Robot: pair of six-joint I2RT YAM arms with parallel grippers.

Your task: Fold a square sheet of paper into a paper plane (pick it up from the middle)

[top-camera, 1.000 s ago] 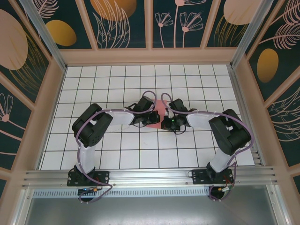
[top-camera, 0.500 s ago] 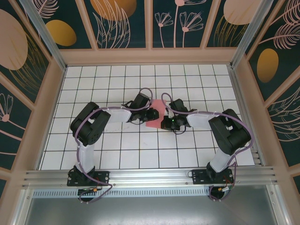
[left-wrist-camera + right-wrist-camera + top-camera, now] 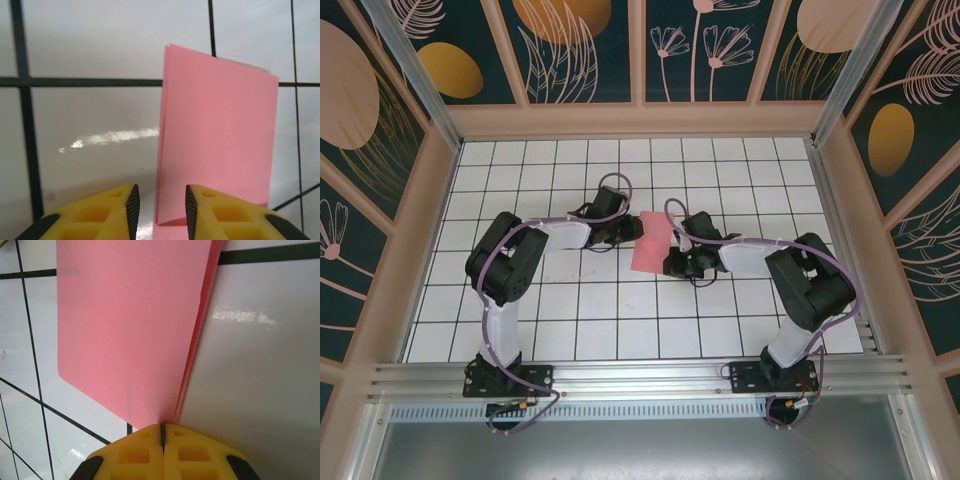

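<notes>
The square sheet of paper (image 3: 215, 135) is folded in half; right fingers (image 3: 192, 447) apparently pinch its edge, left fingers (image 3: 220, 205) spread; nose folds remain.

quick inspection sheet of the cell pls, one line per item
surface: white grid table, glossy
job's things: pink sheet of paper, folded in half, two layers showing
clutter: nothing seen
grippers: left gripper open, at the sheet's left edge; right gripper shut on the sheet's edge
cables: purple cables looped along both arms
surroundings: floral wall panels; metal rail at the near edge
</notes>
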